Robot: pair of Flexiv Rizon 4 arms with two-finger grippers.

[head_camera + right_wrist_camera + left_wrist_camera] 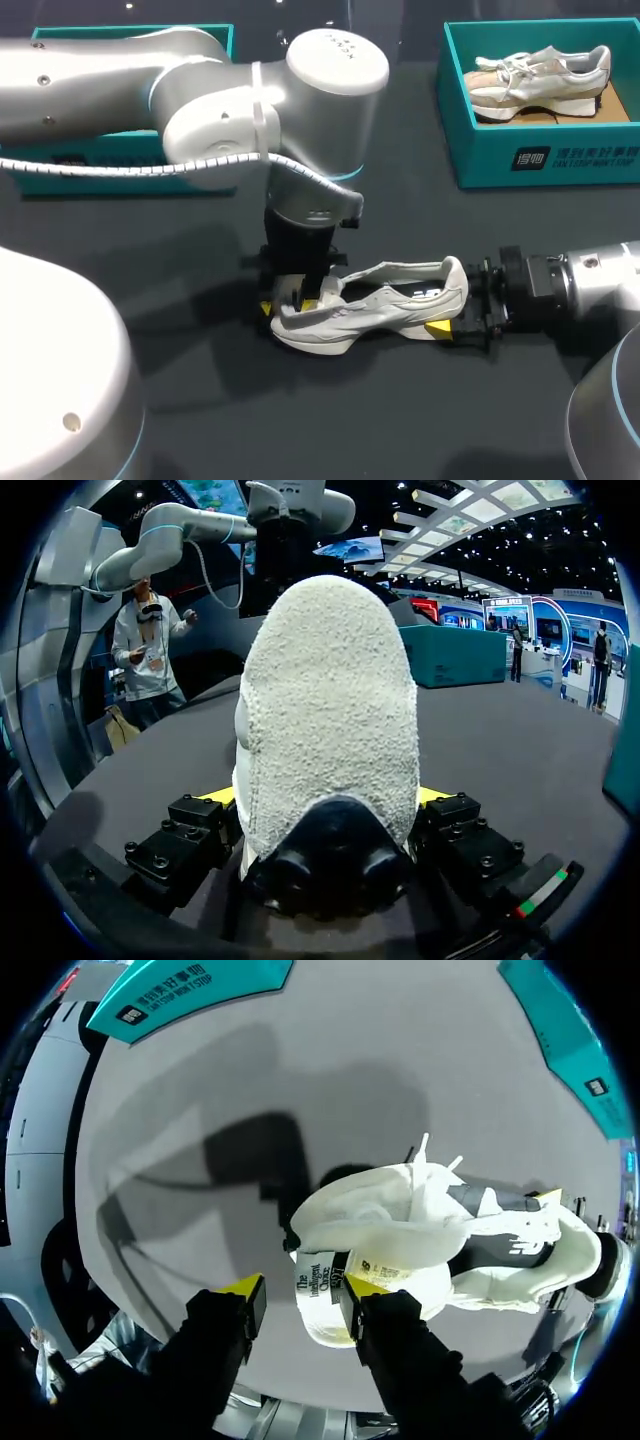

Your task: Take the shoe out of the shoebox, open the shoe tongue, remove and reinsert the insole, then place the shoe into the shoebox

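Note:
A white shoe (385, 308) stands upright on the dark table, toe to the left, heel to the right. My right gripper (455, 300) is shut on its heel; in the right wrist view the heel (325, 700) fills the gap between the fingers (322, 798). My left gripper (288, 303) points down at the toe end and stands open. The tongue (322, 1295), folded forward with its printed label showing, lies between the left gripper's (303, 1295) fingers, against one yellow tip and clear of the other. A dark insole (505, 1235) shows inside the shoe (420, 1230).
A teal shoebox (545, 160) at the back right holds a second shoe (540, 78). Another teal box (130, 170) stands at the back left, mostly hidden behind my left arm. Bare table lies in front of the shoe.

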